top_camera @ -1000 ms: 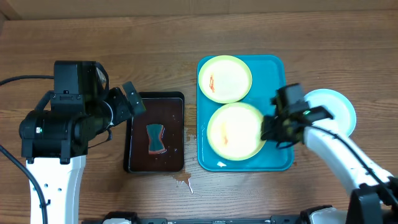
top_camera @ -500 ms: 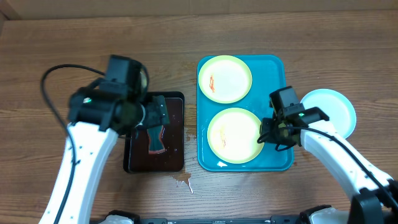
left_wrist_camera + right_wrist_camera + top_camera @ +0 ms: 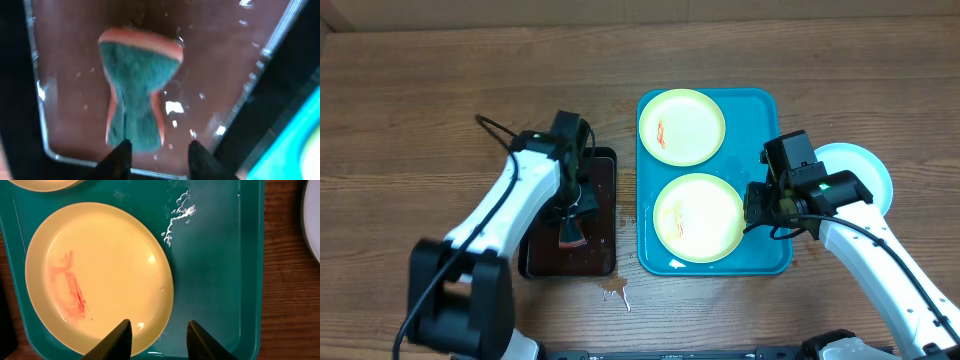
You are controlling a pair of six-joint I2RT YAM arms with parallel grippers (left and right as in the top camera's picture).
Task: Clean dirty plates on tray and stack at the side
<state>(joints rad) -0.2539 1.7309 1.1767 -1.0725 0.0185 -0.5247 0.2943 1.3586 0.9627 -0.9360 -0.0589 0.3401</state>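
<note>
Two pale yellow-green plates lie on the turquoise tray [image 3: 760, 110]: the far plate [image 3: 681, 126] and the near plate [image 3: 698, 217], both with red smears. A white plate with a blue rim [image 3: 855, 175] sits on the table right of the tray, partly hidden by my right arm. My right gripper [image 3: 752, 212] hangs open over the near plate's right rim. In the right wrist view its fingers straddle the edge of that plate [image 3: 100, 275]. My left gripper [image 3: 576, 205] is open above the sponge [image 3: 137, 95], whose near end lies by its left fingertip [image 3: 122, 150].
The green-and-orange sponge [image 3: 570, 228] lies in a wet black tray [image 3: 605, 165] left of the turquoise tray. A small puddle [image 3: 613, 292] marks the table in front of the black tray. Water droplets [image 3: 177, 212] sit on the turquoise tray floor.
My left arm has swung in from the left to hang over the sponge, its jaws narrowing. My right gripper's jaws have parted while it stayed at the near plate's right rim.
</note>
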